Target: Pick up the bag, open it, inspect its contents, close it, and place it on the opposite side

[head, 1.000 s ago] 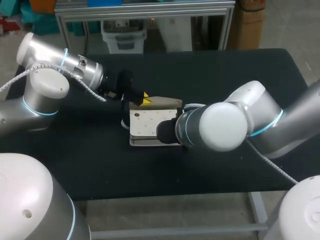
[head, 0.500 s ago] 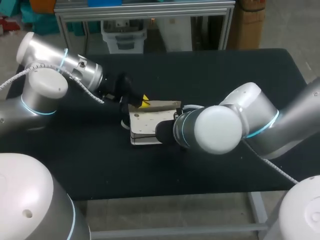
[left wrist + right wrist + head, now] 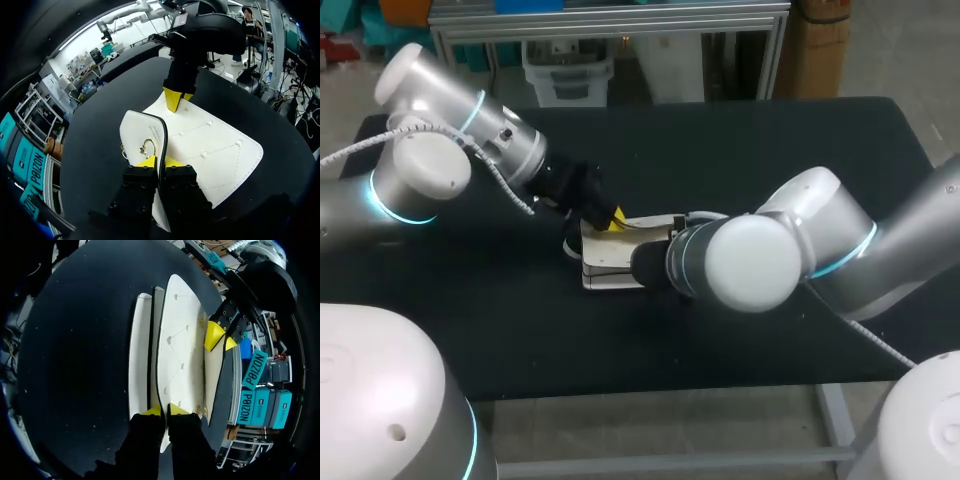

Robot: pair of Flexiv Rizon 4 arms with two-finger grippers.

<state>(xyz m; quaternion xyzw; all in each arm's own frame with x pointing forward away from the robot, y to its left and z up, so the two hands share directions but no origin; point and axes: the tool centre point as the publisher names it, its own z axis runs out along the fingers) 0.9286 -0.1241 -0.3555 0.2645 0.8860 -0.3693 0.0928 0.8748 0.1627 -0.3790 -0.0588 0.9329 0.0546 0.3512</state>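
- The white bag point(image 3: 608, 264) is lying near the middle of the black table point(image 3: 770, 150), with both arms meeting over it.
- The left arm point(image 3: 470, 120) is coming in from the left side, and the left gripper point(image 3: 159, 161) is sitting at the bag's far left edge.
- In the left wrist view, its yellow fingers point(image 3: 145, 161) are pressing close together on the black-trimmed edge of the bag's flap point(image 3: 142, 130), pinching it from both sides.
- A small gold clasp point(image 3: 148, 147) is showing on the flap just ahead of those fingers.
- The right arm point(image 3: 790, 250) is reaching in from the right side, its forearm covering the bag's right end in the head view.
- In the right wrist view, the right gripper point(image 3: 163, 410) is closing its fingers point(image 3: 178, 409) on the near edge of the bag's quilted, studded panel point(image 3: 177, 345), gripping it between the two tips.
- The two grippers are holding opposite ends of the bag, facing each other across it.
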